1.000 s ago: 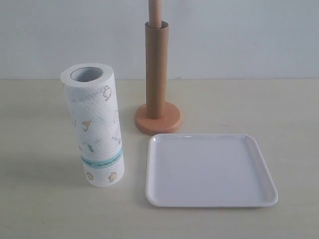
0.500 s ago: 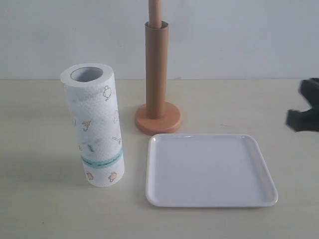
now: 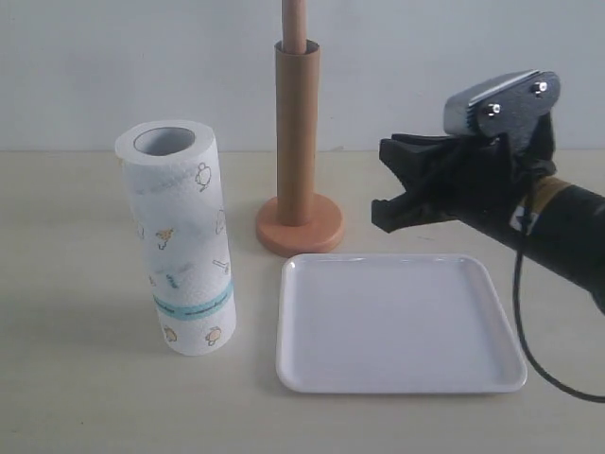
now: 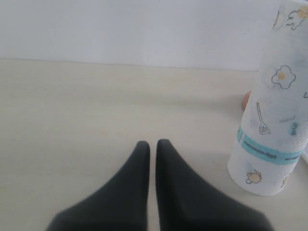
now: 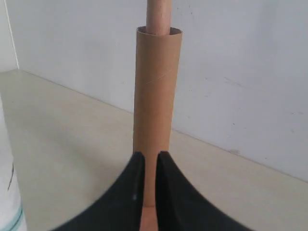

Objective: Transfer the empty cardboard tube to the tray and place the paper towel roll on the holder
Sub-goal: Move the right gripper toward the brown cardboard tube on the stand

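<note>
Right wrist view puts the right gripper (image 5: 148,155) closest, its two dark fingers drawn together with only a slim slit between them, holding nothing. Straight ahead, lined up with that slit, stands the empty cardboard tube (image 5: 156,96). Its long axis is vertical, and it is sleeved over the pole of the holder (image 5: 159,17), whose tip pokes out of the tube's top. Gripper and tube are apart.

From the exterior view, the tray (image 3: 397,322) lies nearest the camera, bare, with the paper towel roll (image 3: 180,236) upright on the table (image 3: 85,407) to its left. Just behind the tray's far left corner sits the holder's round base. The right arm hangs above the tray's far right part, its fingers pointing leftward toward the tube at about mid-height.

The left gripper (image 4: 151,143) also has its fingers together and empty. It is well above the table with the roll off to one side, and does not show in the exterior view.

The right arm is my pick as the nearer one. The tube probably has to be taken from the side with parted fingers, then lifted straight up along the pole.
</note>
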### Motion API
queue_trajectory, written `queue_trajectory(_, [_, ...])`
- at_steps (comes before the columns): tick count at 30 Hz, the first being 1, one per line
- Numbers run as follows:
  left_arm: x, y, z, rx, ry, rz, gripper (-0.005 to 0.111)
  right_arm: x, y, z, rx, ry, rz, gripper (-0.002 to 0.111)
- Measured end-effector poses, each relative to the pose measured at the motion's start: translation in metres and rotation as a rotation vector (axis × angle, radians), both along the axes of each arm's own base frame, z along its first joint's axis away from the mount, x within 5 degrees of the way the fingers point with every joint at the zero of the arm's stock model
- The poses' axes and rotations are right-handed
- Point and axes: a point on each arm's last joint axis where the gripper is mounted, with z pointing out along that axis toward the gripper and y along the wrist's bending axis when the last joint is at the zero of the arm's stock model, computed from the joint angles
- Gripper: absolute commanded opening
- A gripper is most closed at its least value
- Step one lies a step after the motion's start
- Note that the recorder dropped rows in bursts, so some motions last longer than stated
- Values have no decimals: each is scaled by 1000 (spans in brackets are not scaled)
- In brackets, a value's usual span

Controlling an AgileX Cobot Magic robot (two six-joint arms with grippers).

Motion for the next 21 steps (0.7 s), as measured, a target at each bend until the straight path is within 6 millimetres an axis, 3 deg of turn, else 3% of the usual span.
queue_trajectory(1, [0, 0, 0, 0, 0, 0, 4, 7, 3, -3, 7, 6, 2, 10])
queue_trajectory(3, [0, 0, 0, 0, 0, 0, 4, 25, 13, -12, 39, 42, 6, 22])
queue_trajectory(4, [0, 0, 0, 0, 0, 0, 4, 29, 15, -15, 44, 53, 11, 42])
queue_trajectory(5, [0, 0, 0, 0, 0, 0, 4, 38, 20, -22, 46, 73, 23, 53])
queue_trajectory(6, [0, 0, 0, 0, 0, 0, 4, 41, 22, -25, 44, 80, 30, 82])
queue_trajectory(8, [0, 0, 0, 0, 0, 0, 4, 52, 28, -31, 77, 114, 35, 105])
queue_trajectory(12, [0, 0, 0, 0, 0, 0, 4, 65, 35, -41, 127, 162, 39, 105])
queue_trajectory(21, [0, 0, 0, 0, 0, 0, 4, 69, 37, -45, 223, 214, 32, 105])
